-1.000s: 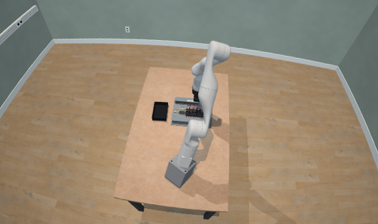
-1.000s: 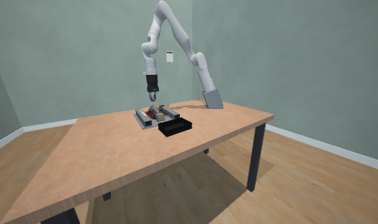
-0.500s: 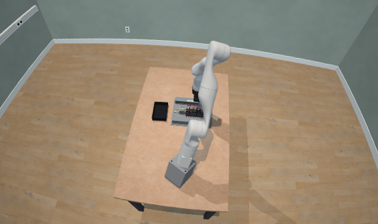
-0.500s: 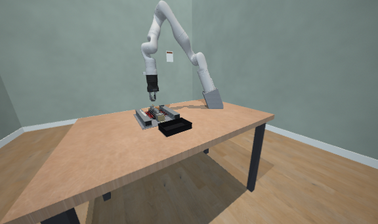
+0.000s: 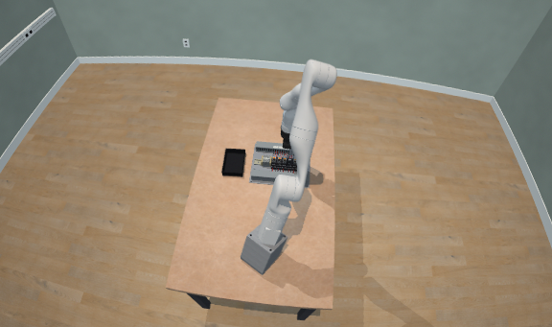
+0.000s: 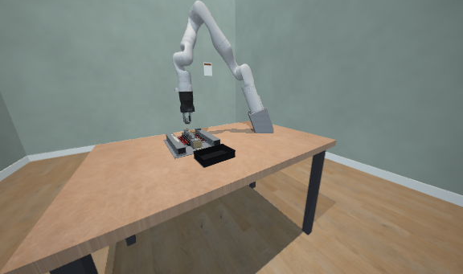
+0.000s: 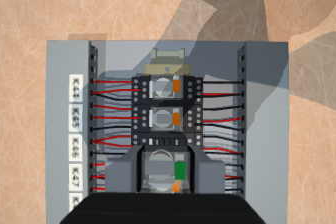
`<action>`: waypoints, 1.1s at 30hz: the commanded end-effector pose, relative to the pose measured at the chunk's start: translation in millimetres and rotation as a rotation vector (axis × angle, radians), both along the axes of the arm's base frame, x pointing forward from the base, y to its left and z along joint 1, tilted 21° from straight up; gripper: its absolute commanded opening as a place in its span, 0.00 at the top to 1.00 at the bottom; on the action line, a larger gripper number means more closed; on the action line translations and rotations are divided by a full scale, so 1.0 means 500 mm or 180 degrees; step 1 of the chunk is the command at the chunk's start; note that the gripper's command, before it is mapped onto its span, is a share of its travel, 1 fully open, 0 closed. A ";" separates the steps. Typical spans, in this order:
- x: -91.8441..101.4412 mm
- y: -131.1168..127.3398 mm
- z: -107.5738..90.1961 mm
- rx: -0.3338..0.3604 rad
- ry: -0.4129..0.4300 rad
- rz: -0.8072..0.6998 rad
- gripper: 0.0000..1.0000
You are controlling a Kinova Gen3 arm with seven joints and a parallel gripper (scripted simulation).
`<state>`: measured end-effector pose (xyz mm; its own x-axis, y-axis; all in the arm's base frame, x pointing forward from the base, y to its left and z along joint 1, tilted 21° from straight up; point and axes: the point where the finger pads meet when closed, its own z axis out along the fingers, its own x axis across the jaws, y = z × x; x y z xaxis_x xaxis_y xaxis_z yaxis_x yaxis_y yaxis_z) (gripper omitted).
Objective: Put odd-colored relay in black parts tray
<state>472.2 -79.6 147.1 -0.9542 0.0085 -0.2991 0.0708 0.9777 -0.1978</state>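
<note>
A: Where does the relay panel (image 5: 266, 163) lie?

B: Flat on the table (image 5: 230, 231), about midway along it. The parts tray (image 5: 234, 162) sits just beside it, toward the left edge.

A: And the arm's base (image 5: 256, 262)?

B: Near the front edge, well apart from both.
</note>
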 end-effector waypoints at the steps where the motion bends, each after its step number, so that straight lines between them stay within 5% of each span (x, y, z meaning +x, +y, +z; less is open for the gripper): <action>1: 0.002 0.003 0.005 0.0007 -0.0010 0.0001 1.00; 19: 0.002 0.035 -0.002 0.0007 -0.0010 0.0001 1.00; 33: 0.000 0.123 -0.021 0.0007 -0.0010 0.0001 1.00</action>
